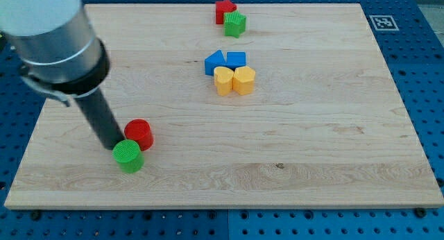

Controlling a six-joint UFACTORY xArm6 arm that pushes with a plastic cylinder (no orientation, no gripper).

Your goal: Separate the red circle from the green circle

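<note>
The red circle point(139, 134) sits at the board's lower left, touching the green circle point(128, 156), which lies just below and left of it. My tip point(113, 147) rests on the board right at the left of both circles, close against the green circle's upper left edge and the red circle's left side. The rod rises from there up and to the left.
A red star point(225, 10) and a green star point(235, 23) touch at the view's top. A blue triangle point(214, 62), a blue block point(236, 59), a yellow heart point(223, 80) and a yellow hexagon point(244, 80) cluster at the centre. The wooden board point(312, 129) ends at blue pegboard.
</note>
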